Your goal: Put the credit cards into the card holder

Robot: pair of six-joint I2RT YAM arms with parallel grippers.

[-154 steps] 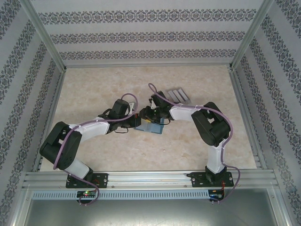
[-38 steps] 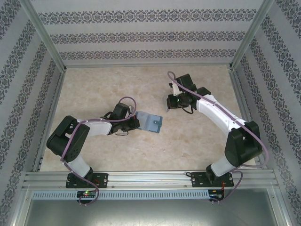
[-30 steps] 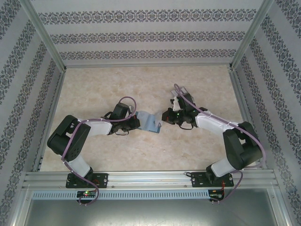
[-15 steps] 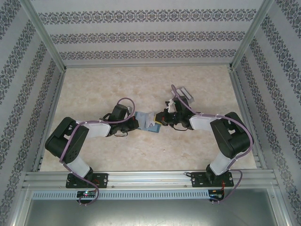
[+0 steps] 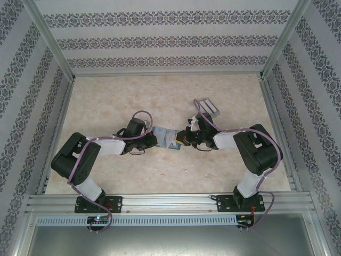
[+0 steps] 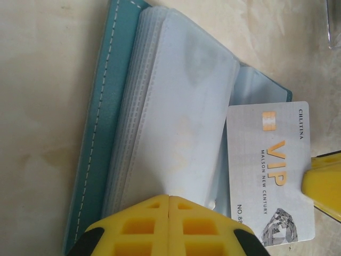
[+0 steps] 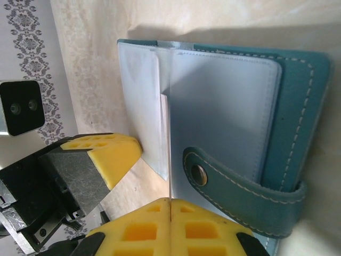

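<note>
The teal card holder [image 5: 166,137] lies open at the table's middle, its clear sleeves fanned out [image 6: 176,122] and its snap strap [image 7: 240,192] hanging over the cover. My left gripper [image 5: 153,140] is shut on the holder's sleeve edge [image 6: 169,198]. My right gripper [image 5: 184,137] is shut on a grey VIP credit card [image 6: 269,165], seen edge-on in the right wrist view [image 7: 168,176]. The card's far end sits at the mouth of a sleeve pocket. Two more credit cards [image 5: 208,105] lie on the table behind the right arm.
The marble-patterned tabletop [image 5: 106,101] is ringed by patterned walls and aluminium rails [image 5: 160,200]. Both forearms meet at the middle, elbows out to the sides. The right gripper's yellow fingers [image 6: 322,184] show at the left wrist view's right edge.
The right gripper went from the holder to the cards at the back right, then came back to the sleeves with a card in it. The left gripper kept its hold.
</note>
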